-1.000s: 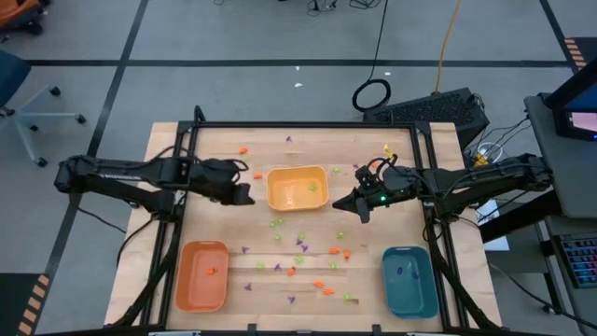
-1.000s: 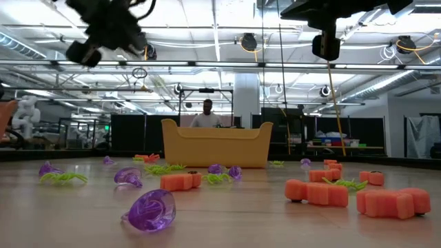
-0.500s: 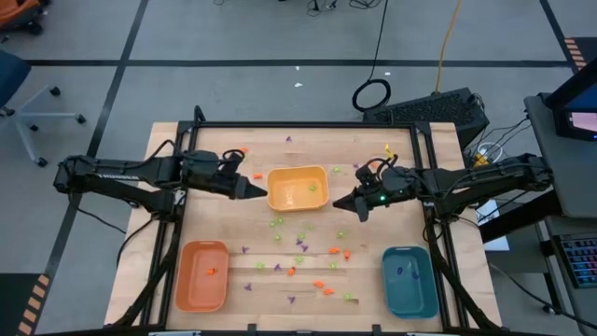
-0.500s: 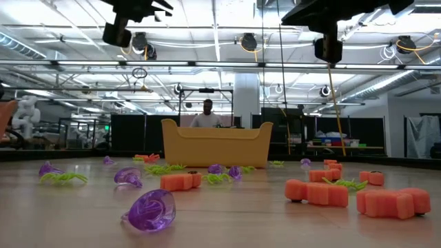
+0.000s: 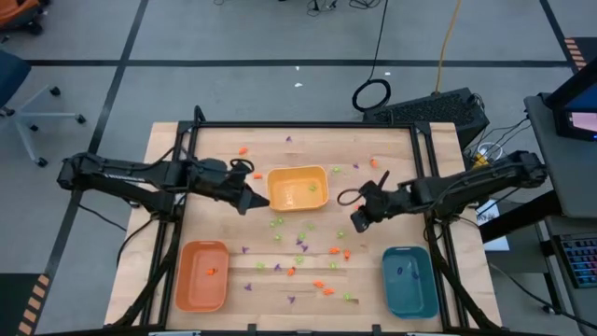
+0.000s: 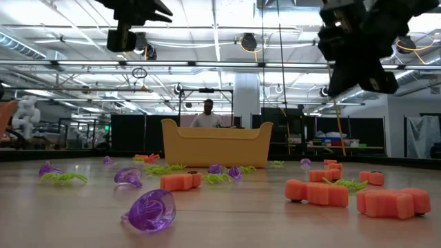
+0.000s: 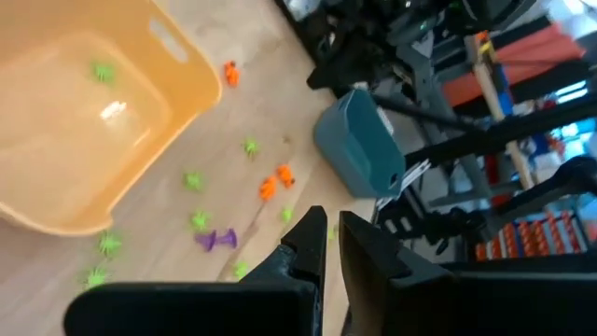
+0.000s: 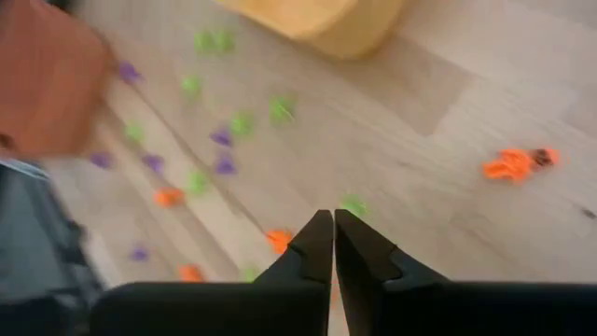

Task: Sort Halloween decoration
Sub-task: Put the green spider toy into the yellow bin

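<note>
- One wooden desk (image 5: 215, 140), framed by a black rail, everything sits on it.
- Two dark arms reach in from the sides. The left end effector (image 5: 250, 202) hangs just beside the yellow tray's left edge, fingers pinched nearly together with nothing between them in the left wrist view (image 7: 326, 245). The right end effector (image 5: 356, 222) hovers right of the yellow tray, between it and the teal one, clenched shut and empty too (image 8: 333, 245).
- Three trays: a yellow tray (image 5: 298, 188) at the middle back, an orange tray (image 5: 202, 274) front left, a teal tray (image 5: 409, 280) front right.
- Halloween decoration pieces (image 5: 301, 246) are mostly scattered loose on the desk between the three trays, with a handful more along the back edge. From above I count roughly thirty, in orange, light green and purple, but they're tiny, so don't hold me to it.
- Inside the trays: one orange bit (image 5: 212, 271) in the orange tray, a couple of dark purple specks in the teal one, and at least one green piece (image 7: 103, 71) in the yellow one.
- In the low view the nearest piece is a clear purple ring shape (image 6: 151, 209), with orange chunks (image 6: 317, 192) to its right. The yellow tray's wall hides whatever is in it from there.
- One person (image 6: 207, 114) stands far behind the desk, cut off by the yellow tray.
</note>
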Motion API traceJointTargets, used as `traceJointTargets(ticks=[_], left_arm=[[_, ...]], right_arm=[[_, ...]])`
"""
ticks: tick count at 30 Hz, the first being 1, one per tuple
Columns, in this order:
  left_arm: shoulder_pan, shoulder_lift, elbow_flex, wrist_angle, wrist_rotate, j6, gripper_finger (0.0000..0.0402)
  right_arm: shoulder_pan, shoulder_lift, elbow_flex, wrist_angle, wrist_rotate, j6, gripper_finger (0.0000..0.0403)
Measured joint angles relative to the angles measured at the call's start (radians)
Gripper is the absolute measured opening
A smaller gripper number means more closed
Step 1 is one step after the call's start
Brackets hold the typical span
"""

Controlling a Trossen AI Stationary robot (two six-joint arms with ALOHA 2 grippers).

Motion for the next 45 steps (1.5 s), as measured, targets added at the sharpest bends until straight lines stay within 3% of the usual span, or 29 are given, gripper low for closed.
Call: traceJointTargets(ticks=[4,8,13,16,30,45], left_arm=[[-0.025,0.036,0.000,-0.004,0.000,-0.001,0.0033],[-0.045,0.076,0.000,-0.004,-0.003,-0.002,0.0033],[-0.071,0.113,0.000,-0.005,-0.029,-0.002,0.0033],[-0.089,0.128,0.000,-0.005,-0.045,-0.001,0.0033],[-0.097,0.145,0.000,-0.003,-0.076,0.000,0.0033],[-0.096,0.145,0.000,-0.003,-0.112,0.000,0.0033]], right_arm=[[0.018,0.068,0.000,0.044,-0.006,-0.052,0.0044],[0.018,0.147,0.000,0.087,-0.077,-0.054,0.0110],[0.021,0.243,0.000,0.086,-0.141,0.011,0.0188],[0.021,0.284,0.000,0.099,-0.163,0.054,0.0211],[0.021,0.382,0.000,0.156,-0.159,0.121,0.0208],[0.021,0.407,0.000,0.189,-0.105,0.129,0.0208]])
